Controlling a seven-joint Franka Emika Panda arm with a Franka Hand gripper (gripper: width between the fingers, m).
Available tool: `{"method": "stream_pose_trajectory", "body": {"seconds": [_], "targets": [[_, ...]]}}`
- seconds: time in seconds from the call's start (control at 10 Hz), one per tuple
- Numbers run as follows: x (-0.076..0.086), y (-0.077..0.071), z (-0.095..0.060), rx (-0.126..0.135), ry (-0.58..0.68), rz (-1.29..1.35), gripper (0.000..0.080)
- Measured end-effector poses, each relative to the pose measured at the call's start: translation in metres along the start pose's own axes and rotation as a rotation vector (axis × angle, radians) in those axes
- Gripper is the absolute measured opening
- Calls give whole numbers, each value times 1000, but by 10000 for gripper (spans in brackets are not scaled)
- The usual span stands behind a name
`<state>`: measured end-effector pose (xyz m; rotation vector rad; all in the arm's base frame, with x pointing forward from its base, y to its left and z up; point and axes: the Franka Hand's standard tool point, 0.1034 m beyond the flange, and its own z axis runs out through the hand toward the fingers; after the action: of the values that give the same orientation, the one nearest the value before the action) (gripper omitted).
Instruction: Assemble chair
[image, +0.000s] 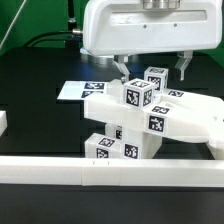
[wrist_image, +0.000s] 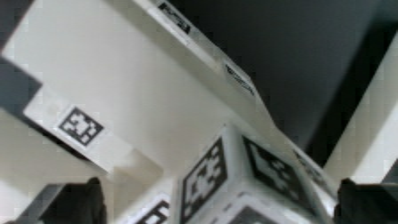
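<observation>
Chair parts (image: 135, 125) stand clustered on our black bench (image: 40, 125), just behind the long white rail (image: 100, 170) that runs along the near edge in the exterior view. We make out stacked white blocks carrying black-and-white square tags, with a broad slab (image: 195, 115) slanting off toward the exterior view's right and one tagged post (image: 155, 78) rising at the back of the cluster.

Our gripper (image: 152, 68) hangs directly over the cluster, its white housing filling the top of the exterior view. We see two dark fingers (image: 121, 68) spread well apart, one on each side of the rear post, neither visibly touching any part. So we read the jaws as parted and holding nothing.

From the wrist view we look down on the same parts at close range: a long slanted white slab with a tag (wrist_image: 80, 125) on its face, and a tagged cube-shaped block end (wrist_image: 249, 175) lying between the two dark fingertips (wrist_image: 71, 203), with clear gaps on both sides.

Toward the far side of the bench, on the exterior view's left, the marker board (image: 80, 90) lies flat, set slightly apart from the parts.
</observation>
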<state>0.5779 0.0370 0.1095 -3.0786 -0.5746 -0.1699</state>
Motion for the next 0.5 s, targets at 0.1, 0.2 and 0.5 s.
{"method": "stream_pose_trajectory", "body": {"seconds": [0.1,0.2,0.5], "targets": [[-1,0,1,-2,-4,-92,649],[-1,-1,1,-5,-6,-151,649],[2,-4,0,-21,-9,-327,649]]}}
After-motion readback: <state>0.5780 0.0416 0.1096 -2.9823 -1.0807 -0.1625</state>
